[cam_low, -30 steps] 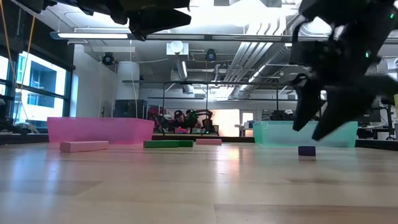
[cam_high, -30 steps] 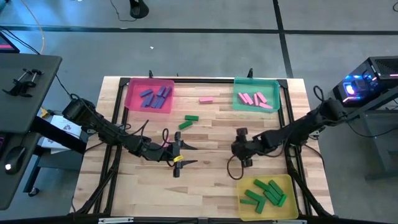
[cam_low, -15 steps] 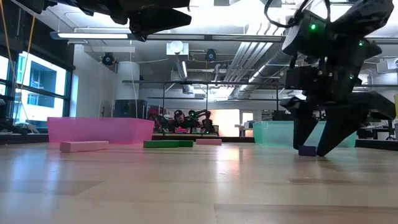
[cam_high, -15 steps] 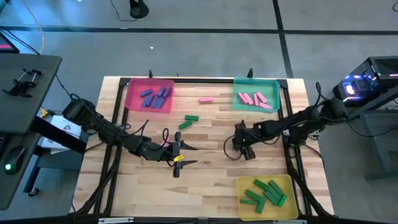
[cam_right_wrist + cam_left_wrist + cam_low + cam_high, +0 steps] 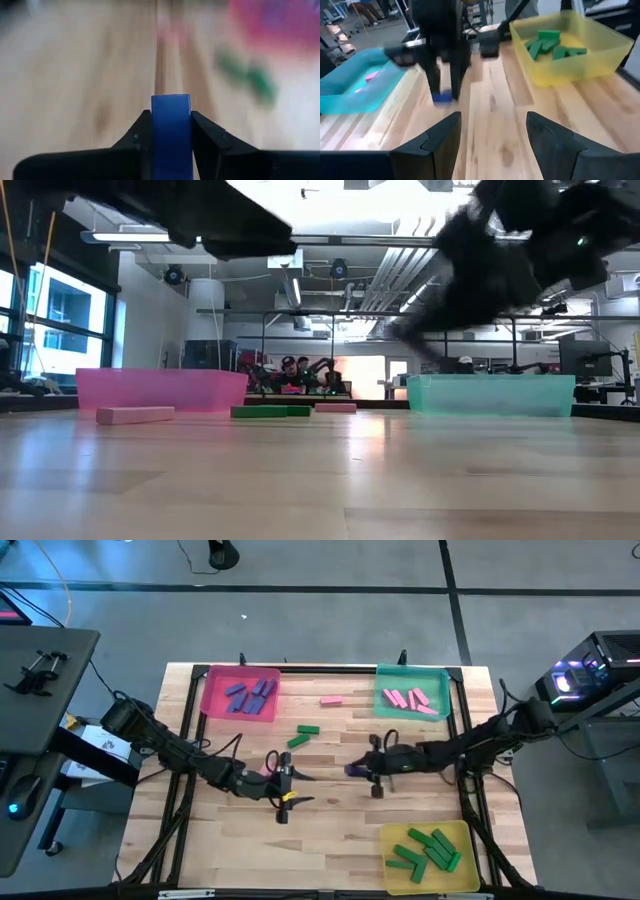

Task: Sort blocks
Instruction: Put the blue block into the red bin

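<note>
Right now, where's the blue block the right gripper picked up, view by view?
High view: blue block at the right gripper, mid-table, right of the left gripper.
Low view: not made out; the arm is a blur above the table.
Left wrist view: blue block under the dark fingers.
Right wrist view: blue block clamped between both fingers.
Shared landmark: teal tray.

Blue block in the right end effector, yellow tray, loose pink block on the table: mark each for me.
blue block (image 5: 171, 132): right wrist view, middle of its top face, between the fingers.
yellow tray (image 5: 600, 62): left wrist view, near side wall.
loose pink block (image 5: 331, 700): high view, centre of the bar.
</note>
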### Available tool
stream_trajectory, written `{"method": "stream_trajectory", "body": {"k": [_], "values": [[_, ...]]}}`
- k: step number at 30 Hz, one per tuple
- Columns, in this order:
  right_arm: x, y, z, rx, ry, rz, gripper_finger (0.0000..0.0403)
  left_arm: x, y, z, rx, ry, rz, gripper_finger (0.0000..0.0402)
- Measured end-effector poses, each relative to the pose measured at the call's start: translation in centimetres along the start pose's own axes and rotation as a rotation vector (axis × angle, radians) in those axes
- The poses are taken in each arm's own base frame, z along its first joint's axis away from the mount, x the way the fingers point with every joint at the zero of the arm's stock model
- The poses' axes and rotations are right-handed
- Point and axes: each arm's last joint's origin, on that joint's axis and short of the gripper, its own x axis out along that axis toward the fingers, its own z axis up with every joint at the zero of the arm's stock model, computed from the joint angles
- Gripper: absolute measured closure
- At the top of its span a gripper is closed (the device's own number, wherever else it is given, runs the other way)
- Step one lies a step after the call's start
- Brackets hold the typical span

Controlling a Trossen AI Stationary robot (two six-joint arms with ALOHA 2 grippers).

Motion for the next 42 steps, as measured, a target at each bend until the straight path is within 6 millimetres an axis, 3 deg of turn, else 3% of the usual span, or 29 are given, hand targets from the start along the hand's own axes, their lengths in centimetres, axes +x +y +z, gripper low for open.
{"method": "stream_trajectory", "body": {"k": [6,11,20,30,35,42], "values": [[-2.0,1.6,4.1,-0.047,-0.614,-0.019,0.0335,0.1,0.0,-1.0,-0.017,-0.146,0.006,0.0188],[-2.3,3.7,6.7,-0.137,-0.870,0.064,0.0335,0.9,-0.1,-0.2,-0.013,-0.391,0.031,0.0188],[0.8,6.9,9.6,-0.265,-0.903,0.090,0.0335,4.3,-0.5,1.4,-0.015,-0.518,-0.011,0.0182],[2.5,8.0,9.9,-0.271,-0.829,0.114,0.0335,4.3,-1.2,1.8,-0.001,-0.492,-0.028,0.0173],[2.4,8.4,9.7,-0.275,-0.821,0.121,0.0335,3.8,-2.1,2.0,0.031,-0.502,-0.044,0.0216],[2.2,8.8,9.6,-0.249,-0.806,0.104,0.0331,3.7,-2.5,2.0,0.054,-0.505,-0.042,0.0312]]}}
